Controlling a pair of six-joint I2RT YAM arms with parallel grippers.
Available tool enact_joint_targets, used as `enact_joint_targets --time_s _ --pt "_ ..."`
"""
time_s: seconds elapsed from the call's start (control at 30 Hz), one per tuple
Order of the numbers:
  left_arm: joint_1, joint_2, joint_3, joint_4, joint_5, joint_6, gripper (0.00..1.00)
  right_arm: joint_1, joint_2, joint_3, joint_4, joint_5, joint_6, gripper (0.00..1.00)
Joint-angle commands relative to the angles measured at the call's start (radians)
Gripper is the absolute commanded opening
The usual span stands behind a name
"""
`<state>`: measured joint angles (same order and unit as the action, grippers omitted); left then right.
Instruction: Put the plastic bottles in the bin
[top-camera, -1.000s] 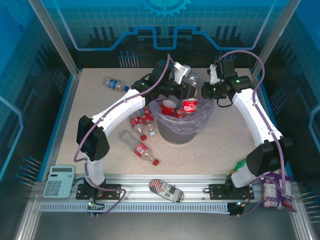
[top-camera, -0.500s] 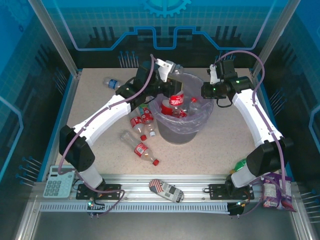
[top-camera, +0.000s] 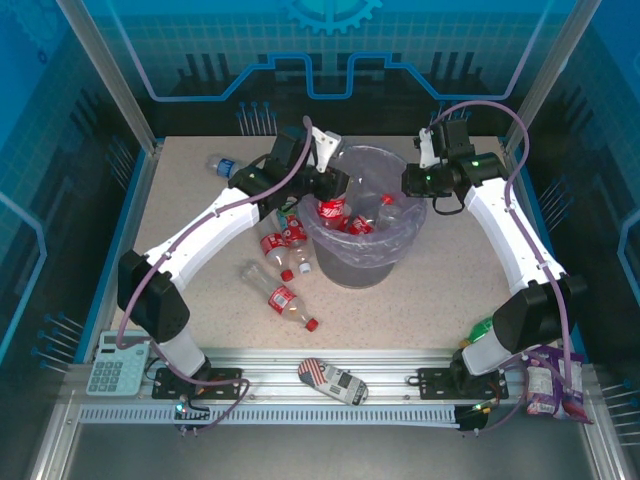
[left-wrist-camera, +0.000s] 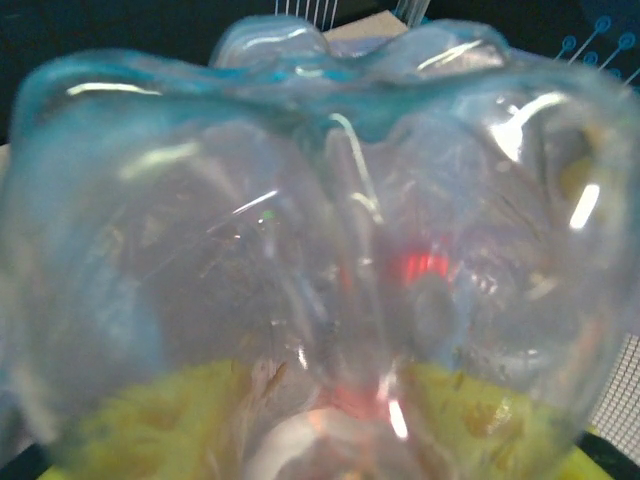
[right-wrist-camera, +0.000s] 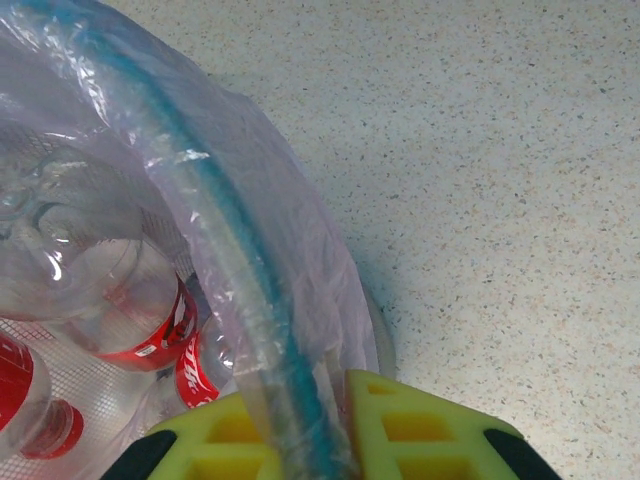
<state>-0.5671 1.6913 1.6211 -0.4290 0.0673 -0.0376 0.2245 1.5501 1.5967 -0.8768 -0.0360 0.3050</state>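
Plastic bottles (top-camera: 283, 241) with red labels lie clustered on the speckled table (top-camera: 450, 270) just left of the bin (top-camera: 358, 268). A single bottle (top-camera: 284, 299) lies nearer the arms and a blue-capped bottle (top-camera: 225, 165) sits well apart at the far left. Several binned bottles (top-camera: 335, 210) already rest inside the lavender liner.

The right gripper (right-wrist-camera: 305, 405) is clamped on the bin's rim, a yellow finger on each side of the bag-wrapped edge, apparently steadying it. The left gripper (top-camera: 328, 186) hovers at the opposite rim, over the opening. Its wrist camera sees a crumpled bottle (left-wrist-camera: 320, 250) of clear plastic pressed close, with yellow pads (left-wrist-camera: 140, 440) low on either side. Those fingers are still clenched on it.

The step in hand looks like a drop into the bin. Once the bottle is free, the next move calls for the left arm to lift clear of the rim and swing to the cluster beside the bin. It would then come down with fingers spread across a bottle's body. Roughly half the bottles appear to lie outside.
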Motion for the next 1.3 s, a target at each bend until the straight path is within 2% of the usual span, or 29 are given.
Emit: enact_joint_targets --time_s 0.0,0.23,0.3,0.43,0.53,0.6,0.67,0.77,0.9,1.13,1.27 --pt "0.005 -0.005 0.014 -0.097 -0.005 0.038 0.0 0.023 -0.007 0.007 -0.028 -0.033 -0.005 0.17" --pt "-0.002 0.019 -0.054 -0.089 0.073 0.008 0.0 0.023 -0.004 0.015 -0.031 -0.033 -0.004 0.17" --pt "-0.006 0.033 -0.06 -0.093 0.098 -0.007 0.05 0.023 -0.005 0.016 -0.033 -0.031 -0.003 0.17" --pt "-0.007 0.034 -0.084 -0.066 0.15 -0.029 0.36 0.023 -0.01 0.016 -0.034 -0.027 -0.003 0.17" --pt "-0.007 0.013 -0.087 -0.042 0.16 -0.032 0.66 0.023 -0.012 0.016 -0.037 -0.024 -0.004 0.17" --pt "-0.006 -0.004 -0.089 -0.016 0.169 -0.032 0.82 0.023 -0.013 0.015 -0.036 -0.025 -0.005 0.17" --pt "-0.006 -0.017 -0.082 0.002 0.177 -0.033 0.88 0.022 -0.013 0.012 -0.034 -0.026 -0.003 0.18" --pt "-0.005 -0.025 -0.06 0.016 0.177 -0.033 0.92 0.024 -0.013 0.009 -0.031 -0.028 -0.001 0.17" --pt "-0.002 -0.037 -0.045 0.069 0.18 -0.05 0.93 0.024 -0.015 0.008 -0.033 -0.027 -0.003 0.17" --pt "-0.002 -0.003 0.011 0.086 0.19 -0.077 0.79 0.024 -0.014 0.005 -0.028 -0.028 -0.002 0.17" --pt "0.011 -0.027 -0.012 0.115 0.187 -0.104 0.78 0.024 -0.016 0.009 -0.027 -0.031 -0.003 0.18"
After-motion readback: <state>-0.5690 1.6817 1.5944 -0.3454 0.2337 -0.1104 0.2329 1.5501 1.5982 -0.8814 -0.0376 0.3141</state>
